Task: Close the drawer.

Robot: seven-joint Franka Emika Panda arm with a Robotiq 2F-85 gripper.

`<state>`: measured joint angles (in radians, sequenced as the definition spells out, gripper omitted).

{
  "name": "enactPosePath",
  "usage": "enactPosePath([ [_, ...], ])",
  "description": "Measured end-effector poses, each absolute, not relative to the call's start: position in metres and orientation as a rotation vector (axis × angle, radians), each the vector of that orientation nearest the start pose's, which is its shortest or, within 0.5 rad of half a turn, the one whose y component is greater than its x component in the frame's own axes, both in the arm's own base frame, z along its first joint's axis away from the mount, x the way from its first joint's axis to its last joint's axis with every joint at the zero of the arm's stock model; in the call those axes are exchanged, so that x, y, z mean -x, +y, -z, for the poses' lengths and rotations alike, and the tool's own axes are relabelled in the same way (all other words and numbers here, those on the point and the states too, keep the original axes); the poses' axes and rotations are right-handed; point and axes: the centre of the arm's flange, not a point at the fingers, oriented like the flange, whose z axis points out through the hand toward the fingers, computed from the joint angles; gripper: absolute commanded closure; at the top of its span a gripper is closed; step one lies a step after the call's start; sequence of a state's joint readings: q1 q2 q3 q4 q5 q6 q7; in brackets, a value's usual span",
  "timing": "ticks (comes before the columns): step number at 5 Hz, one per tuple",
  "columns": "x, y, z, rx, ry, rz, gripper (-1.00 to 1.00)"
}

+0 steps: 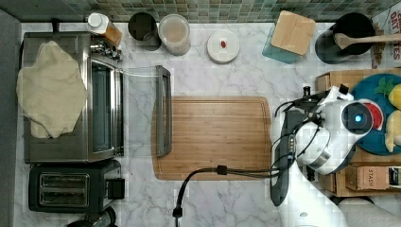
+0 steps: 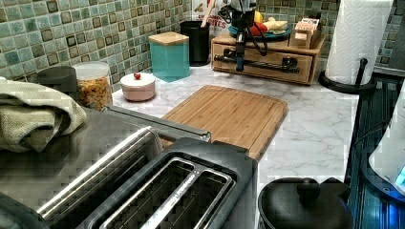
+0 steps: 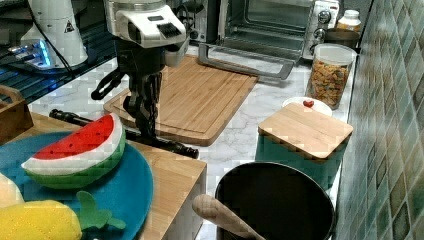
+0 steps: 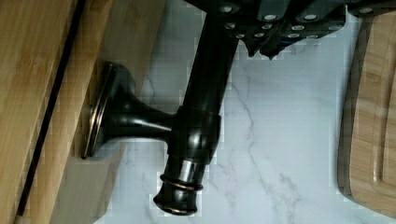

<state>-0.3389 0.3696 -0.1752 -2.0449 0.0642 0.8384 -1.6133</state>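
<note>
Left view: gripper [image 2: 240, 62] clamped on drawer [image 2: 264, 61] front's black bar handle [image 2: 267, 65], drawer directly behind.

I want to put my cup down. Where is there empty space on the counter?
The cutting board is bare. So is the marble between it and the counter's front edge, apart from a black cable. It is crowded along the tile wall with jars and canisters, and by the drawer, where the claw is.

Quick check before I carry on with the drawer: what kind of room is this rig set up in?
Most likely a kitchen counter, or a mock-up of one: a toaster oven, a slot toaster, a cutting board on marble-look worktop, and tiled backsplash behind.
</note>
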Motion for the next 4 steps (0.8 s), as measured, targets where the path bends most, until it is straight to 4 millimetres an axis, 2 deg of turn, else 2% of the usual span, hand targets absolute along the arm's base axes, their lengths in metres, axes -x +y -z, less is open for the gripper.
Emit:
enactPosePath([
  [1, -0.5254, -0.2965, -0.2595, 3.108, -0.405, -0.038, 1.00],
  [4, -0.5248, -0.2954, -0.2604, 3.113, -0.371, -0.031, 1.00],
])
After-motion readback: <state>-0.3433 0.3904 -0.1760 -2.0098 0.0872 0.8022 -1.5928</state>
